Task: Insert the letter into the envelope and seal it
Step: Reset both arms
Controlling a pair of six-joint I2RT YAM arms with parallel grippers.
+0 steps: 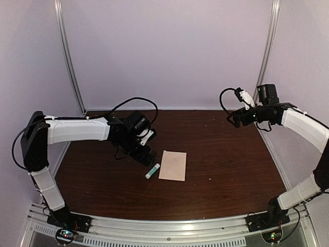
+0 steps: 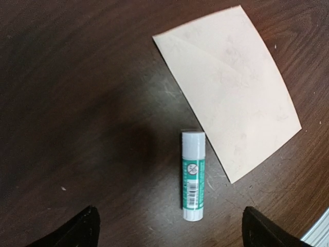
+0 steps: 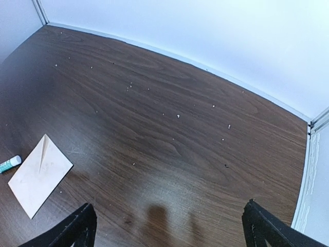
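Rail [image 1: 164, 228]: metal, along near edge of table [image 1: 226, 170]; both arm bases bolted on it, small lit LEDs at each base.
L arm [image 1: 77, 129]: rises from near-L corner, elbow high at L edge. White forearm runs roughly level to the R over the dark wood top, wrist bent downward.
L gripper [image 1: 145, 154]: points down at table, just L of glue stick [image 1: 152, 171]. Released, jaws wide apart, nothing betw. them. In wrist view, fingertips [image 2: 85, 226] sit at the bottom corners and the stick [image 2: 193, 182] lies under the gap, clear of both.
Glue stick, markings: white body, green label w. barcode and a round crossed-out symbol; print too small to read.
Envelope [image 1: 172, 165]: cream-tan, flat on table near centre, just R of stick. One end of stick is close to its edge; contact cannot be told. Diagonal seam runs from one corner [image 2: 231, 98]; face plain.
R arm [image 1: 303, 128]: climbs from near-R corner along R edge, forearm angled inward, held high over far-R of table.
R gripper [image 1: 232, 119]: released, jaws wide, holding nothing; well apart from envelope [image 3: 38, 172].
Back wall [image 1: 169, 51]: pale, plain.
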